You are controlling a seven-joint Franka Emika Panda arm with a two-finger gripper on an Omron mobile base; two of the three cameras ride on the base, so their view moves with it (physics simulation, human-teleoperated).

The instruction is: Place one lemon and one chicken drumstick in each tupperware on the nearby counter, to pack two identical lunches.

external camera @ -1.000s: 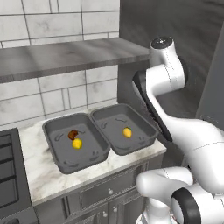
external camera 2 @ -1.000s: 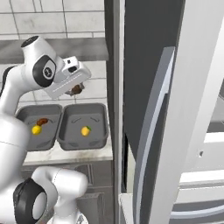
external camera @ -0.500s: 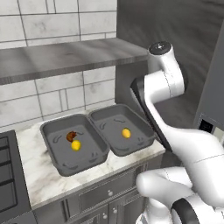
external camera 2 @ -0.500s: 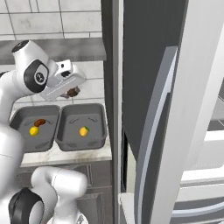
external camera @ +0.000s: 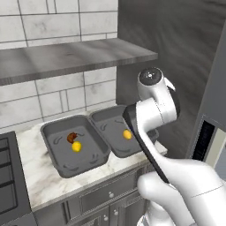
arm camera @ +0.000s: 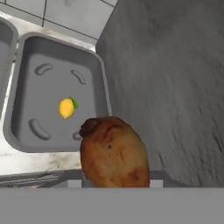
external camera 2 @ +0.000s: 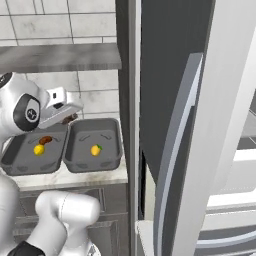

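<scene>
Two dark grey tupperware trays sit side by side on the pale marbled counter (external camera: pixel 39 175). The left tupperware (external camera: pixel 56 132) holds a chicken drumstick (external camera: pixel 71 137) and a lemon (external camera: pixel 77 146). In the right tupperware (external camera: pixel 107 118) lies one lemon (external camera: pixel 127 134). My gripper (external camera 2: pixel 67 116) hangs high near the front right side of the right tray, shut on a second reddish-brown drumstick (arm camera: pixel 113 152). The hand view looks past that drumstick down at the right tupperware (arm camera: pixel 103 83) and its lemon (arm camera: pixel 67 107). The fingertips are hidden behind the meat.
A grey wall shelf (external camera: pixel 66 55) runs above the trays, over a tiled wall. A tall dark fridge side (arm camera: pixel 175 87) stands right beside the right tray, with its open door (external camera 2: pixel 200 150) further right. A stovetop edge (external camera: pixel 6 176) lies at the left.
My gripper, still holding the drumstick, has come down and to the left, closer to the trays. The trays and their contents have not moved.
</scene>
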